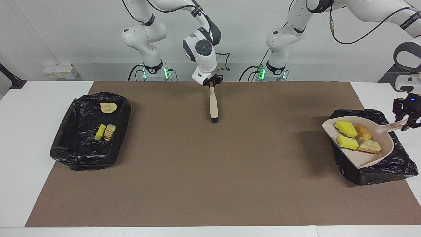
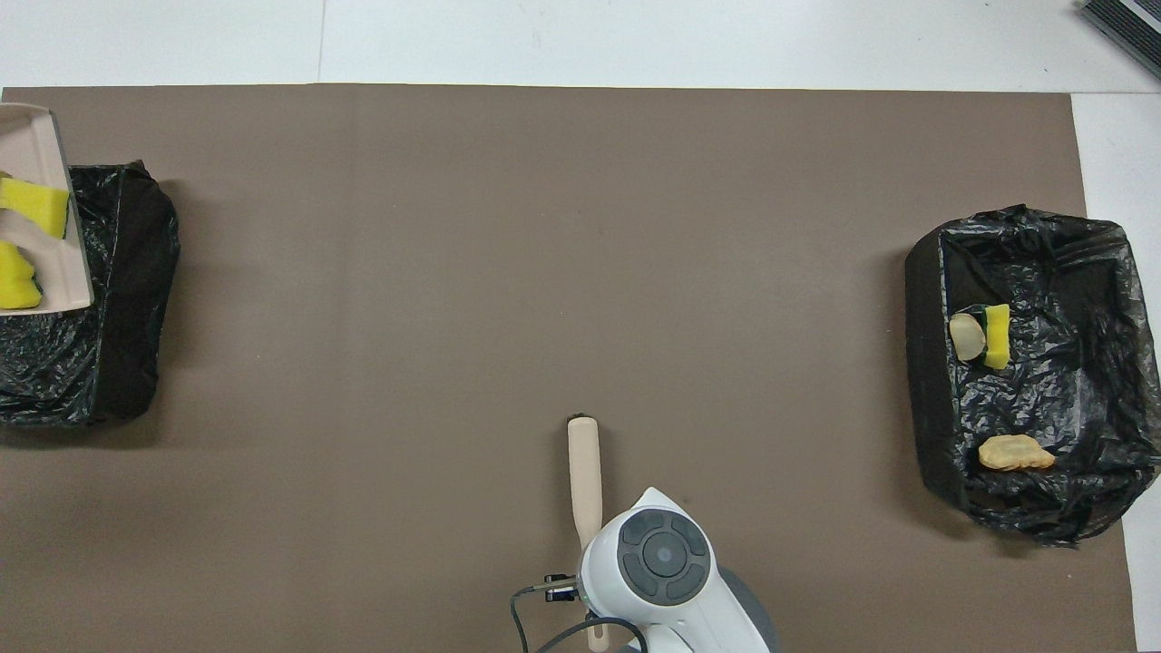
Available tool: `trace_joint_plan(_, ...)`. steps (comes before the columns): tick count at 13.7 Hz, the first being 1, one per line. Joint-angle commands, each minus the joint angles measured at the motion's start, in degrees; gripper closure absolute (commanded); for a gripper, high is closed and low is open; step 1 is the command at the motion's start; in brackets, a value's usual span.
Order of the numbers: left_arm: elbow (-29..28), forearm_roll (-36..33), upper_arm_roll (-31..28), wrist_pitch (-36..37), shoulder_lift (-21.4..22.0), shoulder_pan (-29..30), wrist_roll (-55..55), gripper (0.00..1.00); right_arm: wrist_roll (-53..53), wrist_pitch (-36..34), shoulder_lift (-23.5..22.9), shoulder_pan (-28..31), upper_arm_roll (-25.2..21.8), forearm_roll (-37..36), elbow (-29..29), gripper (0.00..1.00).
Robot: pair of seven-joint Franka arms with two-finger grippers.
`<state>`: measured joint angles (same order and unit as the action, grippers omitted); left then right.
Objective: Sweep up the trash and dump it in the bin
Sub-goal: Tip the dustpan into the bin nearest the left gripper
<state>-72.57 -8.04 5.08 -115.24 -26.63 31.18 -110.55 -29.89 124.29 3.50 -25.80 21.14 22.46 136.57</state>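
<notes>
My left gripper (image 1: 407,124) is shut on the handle of the beige dustpan (image 1: 367,158), held level in the air over the black-lined bin (image 1: 393,164) at the left arm's end of the table. The trash in the pan is two yellow sponge chunks (image 1: 346,129), a golden-brown piece (image 1: 363,131) and a pale wad (image 1: 369,146). In the overhead view only the pan's mouth (image 2: 50,172) and the sponges (image 2: 33,205) show over the bin (image 2: 127,272). My right gripper (image 1: 210,83) is shut on the brush (image 1: 213,103), bristles down over the mat near the robots.
A second black-lined bin (image 1: 82,148) stands at the right arm's end and holds a bread-like piece (image 1: 108,107), a yellow sponge (image 1: 100,132) and a pale stack (image 1: 110,131). The brown mat (image 1: 210,171) covers most of the white table.
</notes>
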Motion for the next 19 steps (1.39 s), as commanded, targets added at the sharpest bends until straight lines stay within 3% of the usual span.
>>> trace_joint_plan(1, 6.6, -6.8, 0.5, 0.9, -3.4, 0.2, -2.9, 1.00, 1.5, 1.9, -1.6, 1.0, 0.4, -0.2, 0.2, 0.91)
trace_joint_plan(3, 3.3, -16.4, 0.9, 0.6, -0.9, -0.6, -1.6, 1.00, 1.1, 1.7, -2.3, 1.8, 0.4, 0.8, -0.6, 0.90)
trace_joint_plan(9, -5.1, -26.8, 0.8, 1.6, 4.2, -1.1, 6.0, 1.00, -1.0, 0.1, -2.7, 1.9, 0.3, 0.7, -2.0, 0.90)
trace_joint_plan(10, -5.8, -27.5, 0.8, 1.7, 5.0, -1.0, 7.5, 1.00, -1.0, 0.2, -3.0, 1.9, 0.3, 0.7, -2.4, 0.79)
trace_joint_plan(11, -6.1, -28.9, 0.7, 1.9, 5.7, -1.0, 7.6, 1.00, -1.0, -0.1, -3.5, 1.9, 0.3, 0.7, -3.3, 0.59)
trace_joint_plan(13, -7.1, -31.7, 0.8, 2.6, 7.4, -1.2, 7.7, 1.00, 1.0, -2.0, -3.7, 1.9, 0.2, -0.3, -5.0, 0.00)
trace_joint_plan(19, -9.1, -33.6, 0.8, 3.4, 10.7, -1.4, 8.0, 1.00, 3.7, -5.2, -3.0, 6.3, -0.2, -3.6, -9.3, 0.00)
